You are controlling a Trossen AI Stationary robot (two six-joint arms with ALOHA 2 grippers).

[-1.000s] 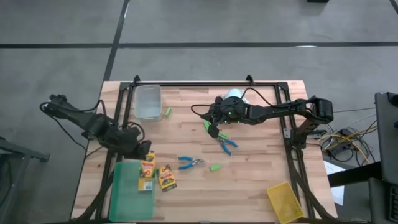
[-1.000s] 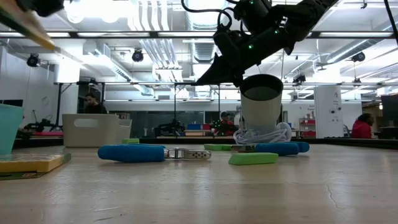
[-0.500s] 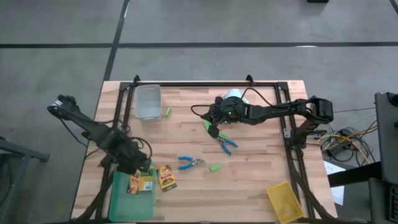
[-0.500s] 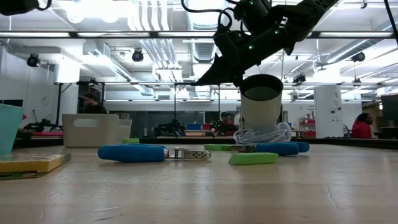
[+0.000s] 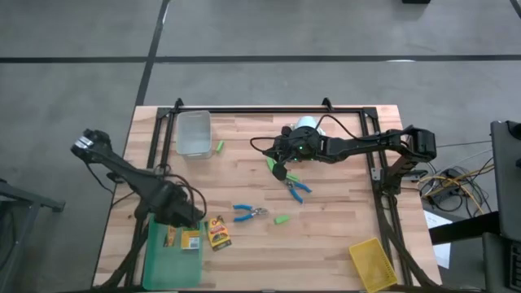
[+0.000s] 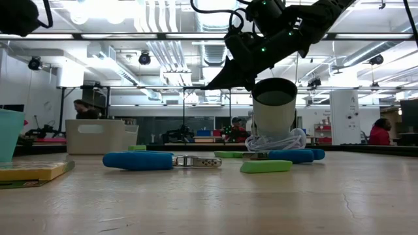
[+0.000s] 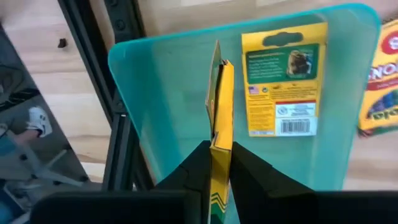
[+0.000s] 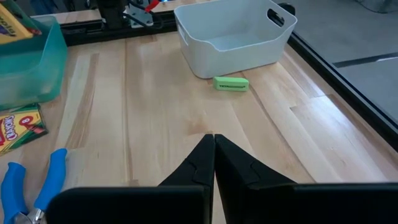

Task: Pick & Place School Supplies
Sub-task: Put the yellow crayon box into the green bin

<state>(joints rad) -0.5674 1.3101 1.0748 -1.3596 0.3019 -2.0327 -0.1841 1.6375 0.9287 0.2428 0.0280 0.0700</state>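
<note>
Progress sits early, as you can judge from the green tray (image 5: 172, 252): one crayon box (image 7: 285, 79) lies flat in it, and your left gripper (image 7: 216, 163) hangs over the tray pinching a second crayon box (image 7: 221, 118) on edge between its fingers, not yet let go. A third crayon box (image 5: 218, 232) lies on the wood just beside the tray. Two blue-handled pliers (image 5: 248, 213) and (image 5: 297, 188) wait mid-table. Your right gripper (image 5: 278, 172) hovers near the farther pair, fingers pressed together on nothing. Smallest of all, the eraser blocks are loose: one (image 5: 280, 220) near the nearer pliers, one (image 8: 231, 83) beside the white bin (image 8: 233, 34). Most of the sorting looks left.
</note>
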